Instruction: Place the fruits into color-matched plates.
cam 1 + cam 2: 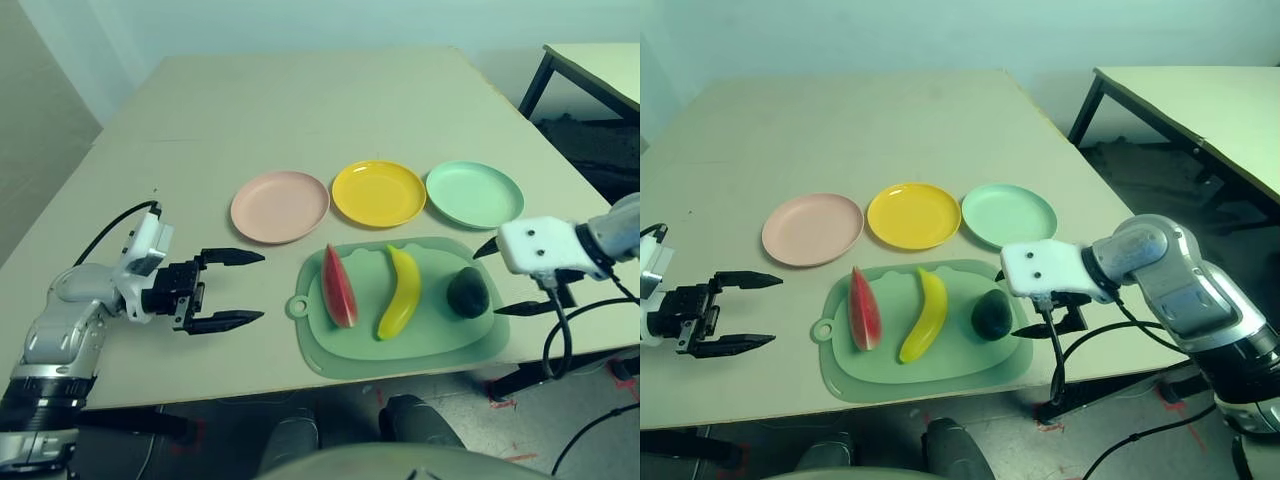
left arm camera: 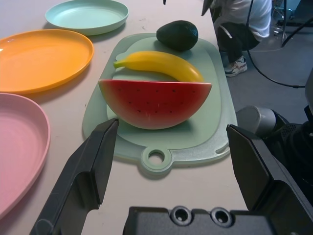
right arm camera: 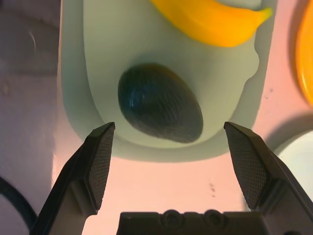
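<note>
Right claw point(image 3: 169, 126) released, nothing in it, fingers at the mat's right end. Left claw point(image 1: 264, 288) also released, empty, off the mat's left end. Mat point(image 1: 318, 358) lies at the bench's point(image 1: 290, 110) near edge. Banana point(image 1: 401, 292) mid-mat: probably light, stiff; pinch across the middle of the curve. Melon point(image 1: 338, 288) near the mat's left edge: likely rigid, slick; grip across its thickness. Avocado point(image 1: 467, 293) by the mat's right edge: smooth, may roll; take it at the widest part.

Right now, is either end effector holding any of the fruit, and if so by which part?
Nothing is held: the left end effector and right end effector are both open, and the watermelon wedge, banana and avocado rest on the green mat.
</note>
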